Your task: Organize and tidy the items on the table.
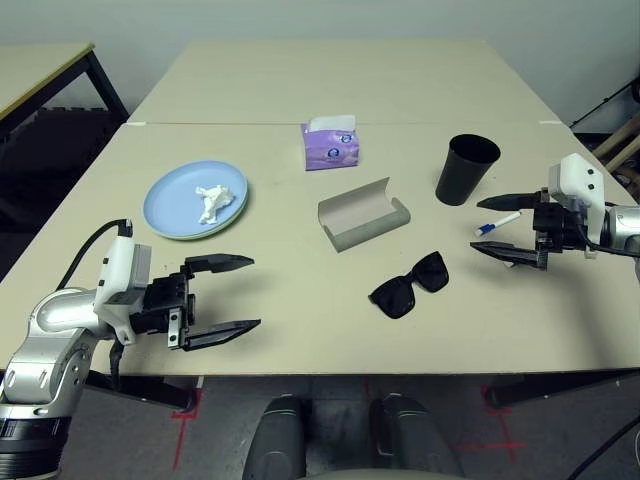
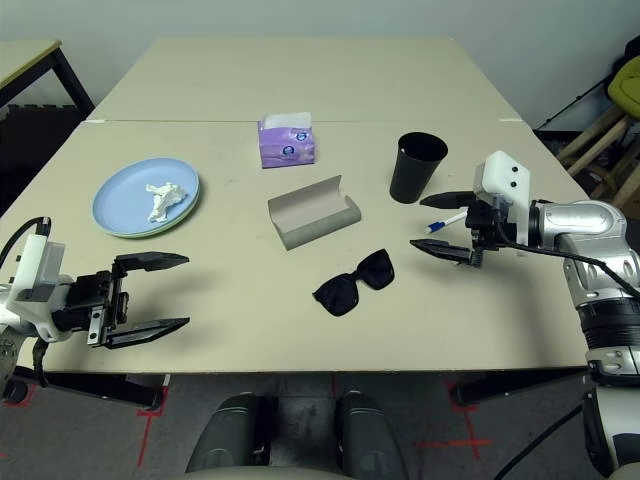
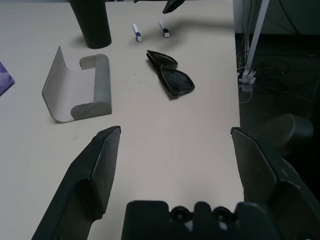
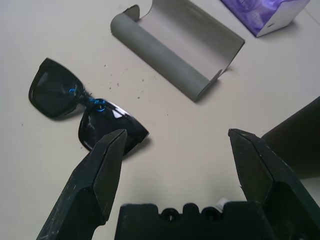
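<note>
While the black sunglasses (image 1: 410, 285) lie folded at centre frame beside the open grey glasses case (image 1: 363, 216), both jaws gape empty; the right gripper (image 1: 510, 228), hovering over a marker pen (image 1: 497, 223), could topple the black cup (image 1: 466, 168).

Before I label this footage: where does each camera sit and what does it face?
Eye views: on the head, looking down over the table; both arms show.
Left wrist: behind the open left claw, facing glasses case and sunglasses.
Right wrist: behind the open right claw, facing the same two.
</note>
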Robot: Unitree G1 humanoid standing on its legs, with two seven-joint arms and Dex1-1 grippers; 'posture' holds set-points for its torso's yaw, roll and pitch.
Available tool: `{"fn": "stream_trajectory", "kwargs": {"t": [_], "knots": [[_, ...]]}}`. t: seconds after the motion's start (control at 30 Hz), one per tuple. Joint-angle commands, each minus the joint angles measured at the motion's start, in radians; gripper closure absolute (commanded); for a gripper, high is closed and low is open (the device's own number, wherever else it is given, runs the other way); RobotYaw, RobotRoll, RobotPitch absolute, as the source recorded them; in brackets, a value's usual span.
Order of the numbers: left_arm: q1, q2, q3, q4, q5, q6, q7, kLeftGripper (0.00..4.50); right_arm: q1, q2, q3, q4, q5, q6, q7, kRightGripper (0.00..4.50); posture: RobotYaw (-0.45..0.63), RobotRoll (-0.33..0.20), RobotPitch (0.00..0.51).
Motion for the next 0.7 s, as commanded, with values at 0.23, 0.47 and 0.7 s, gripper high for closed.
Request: {"fn": "stream_trajectory", "kwargs": {"t": [0.23, 0.47, 0.7], "knots": [[0.014, 0.015, -0.003, 0.010, 0.007, -0.033, -0.049, 0.02, -0.080, -0.050, 0.069, -0.065, -0.083, -0.019, 0.022, 0.00, 0.05, 0.000, 0.071], [0.008, 0.012, -0.013, 0.006, 0.007, -0.034, -0.053, 0.02, -0.248, -0.009, 0.083, -0.168, -0.003, 0.393, -0.010, 0.00, 0.04, 0.000, 0.081], [0.003, 0.013, -0.016, 0.008, 0.004, -0.029, -0.055, 0.02, -0.341, -0.005, 0.172, -0.239, -0.039, 0.394, 0.054, 0.00, 0.04, 0.000, 0.086]]}}
